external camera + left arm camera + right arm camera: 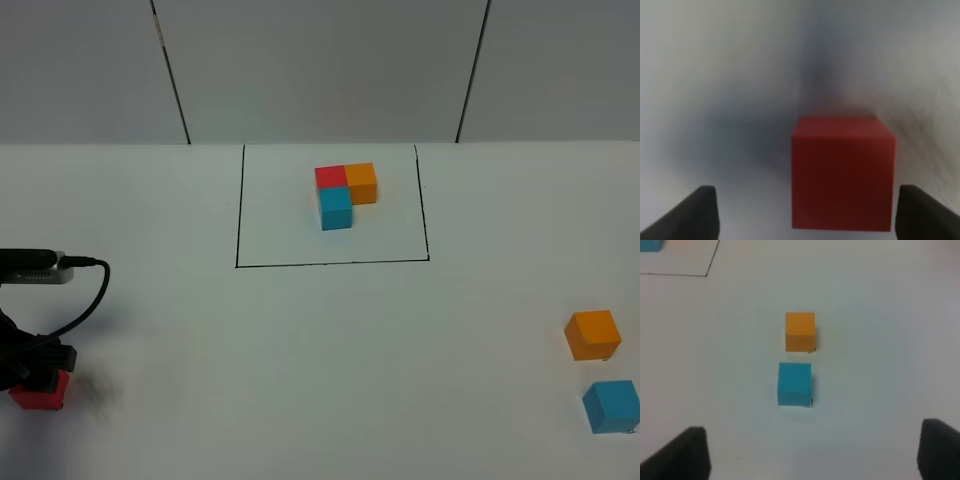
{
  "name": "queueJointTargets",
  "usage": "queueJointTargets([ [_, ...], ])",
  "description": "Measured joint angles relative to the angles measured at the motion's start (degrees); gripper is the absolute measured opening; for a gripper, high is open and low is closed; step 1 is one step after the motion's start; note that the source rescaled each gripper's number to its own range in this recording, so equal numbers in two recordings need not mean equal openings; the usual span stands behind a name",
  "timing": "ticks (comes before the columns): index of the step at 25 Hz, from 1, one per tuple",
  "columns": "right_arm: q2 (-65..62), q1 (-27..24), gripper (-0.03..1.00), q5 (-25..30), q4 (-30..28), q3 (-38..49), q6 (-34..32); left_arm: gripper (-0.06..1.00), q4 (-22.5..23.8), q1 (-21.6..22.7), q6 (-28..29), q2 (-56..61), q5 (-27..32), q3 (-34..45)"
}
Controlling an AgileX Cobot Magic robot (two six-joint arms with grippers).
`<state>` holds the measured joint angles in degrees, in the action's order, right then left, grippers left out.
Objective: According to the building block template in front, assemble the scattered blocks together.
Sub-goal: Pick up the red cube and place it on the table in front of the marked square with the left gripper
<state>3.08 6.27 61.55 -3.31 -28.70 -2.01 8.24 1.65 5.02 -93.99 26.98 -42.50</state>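
The building block template is a tight L of red, orange and light blue cubes inside a black-lined rectangle at the far middle. Of the scattered blocks, the red cube lies at the near left, right under my left gripper. In the left wrist view the red cube sits between the open fingers, closer to one of them and not gripped. The orange cube and the blue cube lie near the right edge. My right gripper hovers open, short of the blue cube and the orange cube.
A black outline frames the template area on the white table. The left arm's cable loops above the red cube. Grey wall panels stand behind the table. The right arm does not show in the exterior high view.
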Motion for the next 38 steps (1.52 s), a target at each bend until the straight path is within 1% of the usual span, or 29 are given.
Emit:
queueJointTargets([
  [11,0.0,0.0,0.71,0.0,0.0,0.0,0.0,0.78,0.0,0.0,0.0,-1.78,-3.98,-0.06],
  [17,0.0,0.0,0.71,0.0,0.0,0.0,0.0,0.78,0.0,0.0,0.0,-4.65,-4.19,-0.1],
  [24,0.0,0.0,0.71,-0.04,0.0,0.0,0.0,0.78,0.0,0.0,0.0,-5.25,-5.28,-0.1],
  [26,0.0,0.0,0.71,-0.04,0.0,0.0,0.0,0.76,0.0,0.0,0.0,-5.25,-5.36,-0.1],
  [28,0.0,0.0,0.71,-0.04,0.0,0.0,0.0,0.71,0.0,0.0,0.0,-5.25,-5.4,-0.1],
  [31,0.0,0.0,0.71,-0.04,0.0,0.0,0.0,0.57,0.0,0.0,0.0,-5.25,-5.47,-0.1],
  [38,0.0,0.0,0.71,-0.04,0.0,0.0,0.0,0.16,0.73,0.0,0.0,-5.25,-5.54,-0.1],
])
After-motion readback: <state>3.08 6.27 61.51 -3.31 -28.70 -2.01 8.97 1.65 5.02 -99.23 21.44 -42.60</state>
